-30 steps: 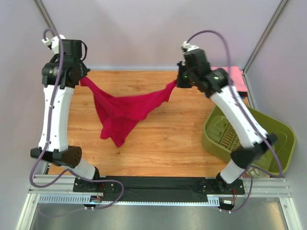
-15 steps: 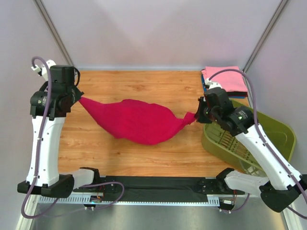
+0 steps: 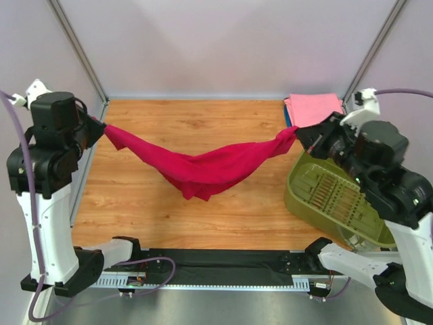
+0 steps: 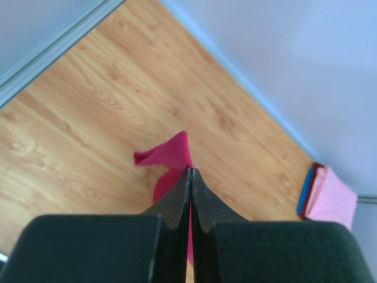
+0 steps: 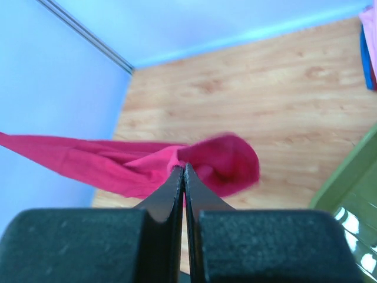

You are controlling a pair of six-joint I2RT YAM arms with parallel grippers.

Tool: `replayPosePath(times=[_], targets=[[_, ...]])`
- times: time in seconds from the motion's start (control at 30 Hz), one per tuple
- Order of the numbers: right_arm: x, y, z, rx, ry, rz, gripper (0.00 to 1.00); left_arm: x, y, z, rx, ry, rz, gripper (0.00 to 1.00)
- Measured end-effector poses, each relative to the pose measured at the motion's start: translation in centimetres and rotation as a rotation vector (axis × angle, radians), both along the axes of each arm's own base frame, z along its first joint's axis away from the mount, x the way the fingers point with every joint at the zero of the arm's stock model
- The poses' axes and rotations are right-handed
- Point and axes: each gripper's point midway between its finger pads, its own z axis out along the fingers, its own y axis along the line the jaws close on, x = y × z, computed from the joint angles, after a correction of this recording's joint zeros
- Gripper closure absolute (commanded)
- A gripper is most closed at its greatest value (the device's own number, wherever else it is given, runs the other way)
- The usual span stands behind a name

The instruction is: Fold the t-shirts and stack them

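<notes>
- The crimson t-shirt (image 3: pixel 203 169) hangs as a sagging band across the middle of the top view. Its long axis runs left to right, and its lowest fold droops at centre over the wooden table (image 3: pixel 203 223).
- The left gripper (image 3: pixel 101 128), at the left edge, is pinched fully closed on one end of the cloth. The right gripper (image 3: pixel 298 137), at centre right, is clamped the same way on the other end.
- Each arm is at its own end, so neither is nearer. Laying the shirt flat likely calls for both to lower together along that axis.
- The cloth is soft, limp and matte, bunched into rope-like wrinkles.
- The folded stack (image 3: pixel 314 108), pink on top, sits at upper right, just behind the olive basket (image 3: pixel 338 196) of ribbed hard plastic.
</notes>
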Motion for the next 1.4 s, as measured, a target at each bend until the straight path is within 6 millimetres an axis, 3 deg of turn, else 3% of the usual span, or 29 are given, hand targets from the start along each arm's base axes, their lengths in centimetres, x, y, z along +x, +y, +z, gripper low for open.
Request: replayPosePath(times=[0.1, 0.23, 0.33, 0.43, 0.57, 0.63, 0.67, 0.73, 0.83, 0.87, 0.97, 1.07, 1.17, 1.23, 1.27, 1.33, 1.4], targets=[[-1.6, -1.0, 2.5, 0.087, -0.082, -0.009, 1.00, -1.6, 0.5, 2.5, -0.008, -0.088, 0.020, 1.00], [-3.1, -1.9, 4.1, 0.179, -0.150, -0.013, 1.00, -3.5, 1.3, 5.4, -0.011, -0.189, 0.046, 1.00], [-2.9, -1.7, 4.7, 0.207, -0.171, -0.015, 1.00, -4.3, 1.5, 5.9, -0.014, -0.214, 0.056, 1.00], [-1.0, -0.9, 4.4, 0.178, -0.154, -0.036, 1.00, -3.4, 1.6, 4.4, -0.021, -0.170, 0.077, 1.00], [5.2, 2.6, 2.6, 0.068, -0.106, -0.040, 1.00, 1.3, 1.6, -1.8, 0.006, 0.041, 0.125, 1.00], [9.6, 5.5, 0.5, -0.007, -0.061, -0.018, 1.00, 3.8, 1.9, -6.5, 0.026, 0.193, 0.155, 1.00], [11.6, 7.0, -0.7, -0.036, -0.042, -0.001, 1.00, 5.3, 2.4, -10.2, 0.035, 0.302, 0.177, 1.00], [15.7, 10.1, -5.2, -0.104, 0.037, 0.046, 1.00, 6.2, 3.5, -16.9, 0.031, 0.496, 0.208, 1.00], [19.4, 12.9, -13.8, -0.195, 0.203, 0.109, 1.00, 3.9, 6.0, -26.4, -0.019, 0.795, 0.273, 0.96], [20.1, 13.5, -16.6, -0.214, 0.259, 0.132, 1.00, 2.4, 6.5, -28.7, -0.032, 0.885, 0.283, 0.79], [21.5, 14.5, -23.8, -0.248, 0.403, 0.183, 1.00, 0.8, 8.9, -30.5, -0.067, 0.973, 0.334, 0.61], [22.4, 15.4, -28.7, -0.241, 0.502, 0.229, 0.98, 1.8, 9.4, -30.5, -0.064, 0.979, 0.303, 0.57], [24.1, 16.1, -31.3, -0.209, 0.556, 0.251, 0.89, 5.1, 7.7, -30.0, -0.048, 0.915, 0.146, 0.57], [26.1, 16.5, -31.7, -0.170, 0.561, 0.251, 0.76, 7.9, 4.8, -29.2, -0.017, 0.839, -0.026, 0.57], [26.9, 16.5, -31.6, -0.152, 0.560, 0.248, 0.67, 9.3, 2.9, -28.8, -0.001, 0.793, -0.127, 0.57], [28.5, 15.6, -30.6, -0.123, 0.570, 0.216, 0.60, 11.8, -2.7, -27.8, 0.037, 0.685, -0.369, 0.57], [29.2, 14.0, -29.3, -0.108, 0.580, 0.175, 0.58, 12.8, -8.4, -27.1, 0.088, 0.610, -0.595, 0.57]])
